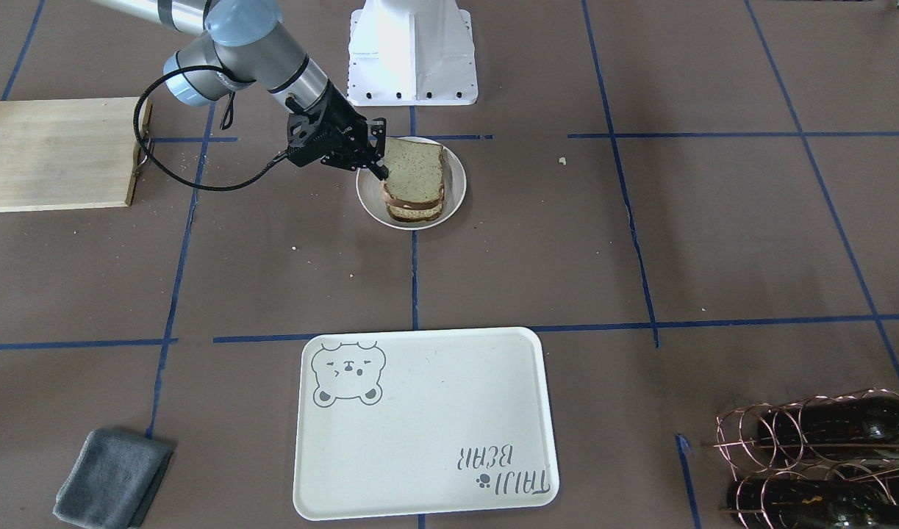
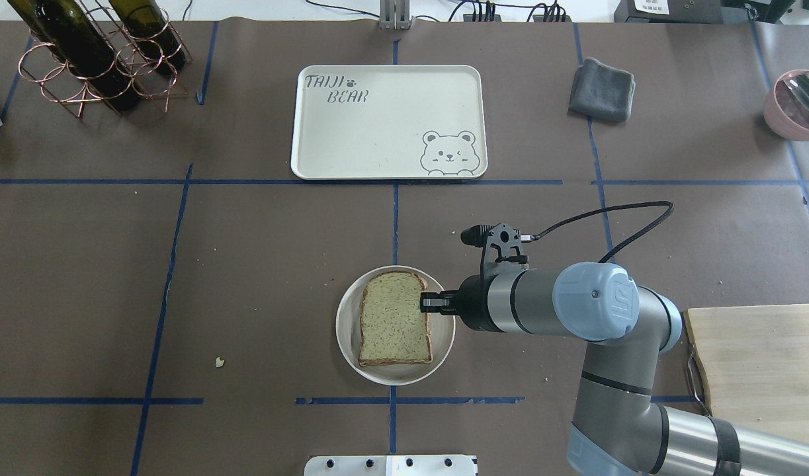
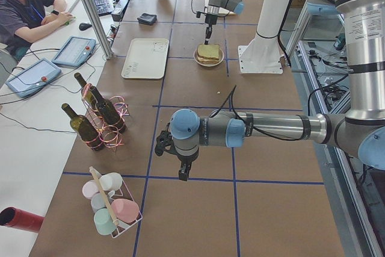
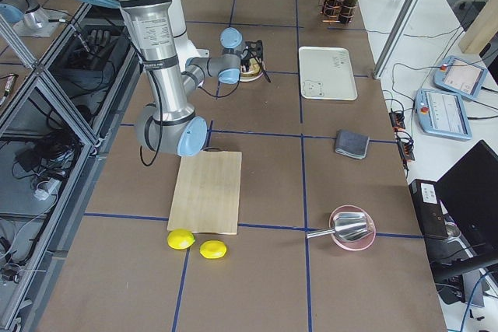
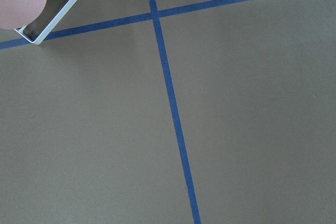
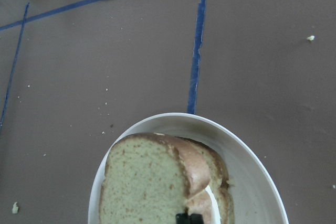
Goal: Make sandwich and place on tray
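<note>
Judging by how the slices are stacked, the assembly looks finished and the transfer is still to come: the sandwich (image 2: 394, 317) sits whole on the round white plate (image 2: 341, 330), top slice over bottom, with a white sliver of filling showing between them in the right wrist view. The right gripper (image 2: 433, 302) reaches in low from the side. Its jaws are drawn close together, tips touching the crust edge nearest the arm, but I cannot tell whether they pinch that crust or merely rest against it. The left gripper (image 3: 182, 173) hangs over bare table well away from the plate, and its opening cannot be read either. The next move is probably to open the right gripper and back away, leaving the sandwich on the plate, since a grip on the top slice alone would likely peel it off. The cream bear tray (image 2: 378, 119) lies across the table from the plate with its surface bare, and only blue tape lines and crumbs lie between the two. The tray's raised rim must be cleared on the way in. The wooden cutting board (image 2: 761, 370), grey cloth (image 2: 602, 89) and bottle rack (image 2: 93, 59) all lie off to the sides.
</note>
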You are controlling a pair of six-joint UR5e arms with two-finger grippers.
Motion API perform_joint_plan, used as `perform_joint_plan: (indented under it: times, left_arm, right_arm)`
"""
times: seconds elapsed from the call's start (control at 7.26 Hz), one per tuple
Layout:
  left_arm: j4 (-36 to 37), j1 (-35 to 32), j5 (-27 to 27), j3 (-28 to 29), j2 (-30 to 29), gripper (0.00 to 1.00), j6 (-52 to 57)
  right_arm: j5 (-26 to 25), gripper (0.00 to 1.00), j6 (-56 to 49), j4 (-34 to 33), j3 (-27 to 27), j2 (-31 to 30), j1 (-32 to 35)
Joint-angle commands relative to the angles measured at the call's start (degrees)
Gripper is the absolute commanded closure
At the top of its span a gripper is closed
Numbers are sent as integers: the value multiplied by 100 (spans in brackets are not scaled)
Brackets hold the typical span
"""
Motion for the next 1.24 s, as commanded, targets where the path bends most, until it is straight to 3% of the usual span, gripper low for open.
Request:
perform_joint_plan:
  times: [0.0, 0.14, 0.28, 0.55, 0.83, 1.1]
  left_arm:
    - [-1, 2, 0, -2, 0, 0, -6]
    - [8, 2, 0, -2, 0, 0, -6]
    - [-1, 2, 0, -2, 0, 0, -6]
    - [-9, 2, -35, -2, 0, 0, 2]
    - [-18, 2, -18, -72, -9, 0, 2]
    - [-71, 2, 26, -309, -18, 0, 20]
  right_arm:
    - [-78, 95, 0, -12, -70, -4, -17]
    - [-244, 26, 0, -12, -114, 4, -35]
    - [-307, 0, 0, -152, -105, 31, -52]
    - [-194, 0, -70, -975, 148, 145, 174]
    - [575, 0, -271, -2360, 674, 224, 822]
    - [930, 0, -1549, -3338, 721, 207, 1386]
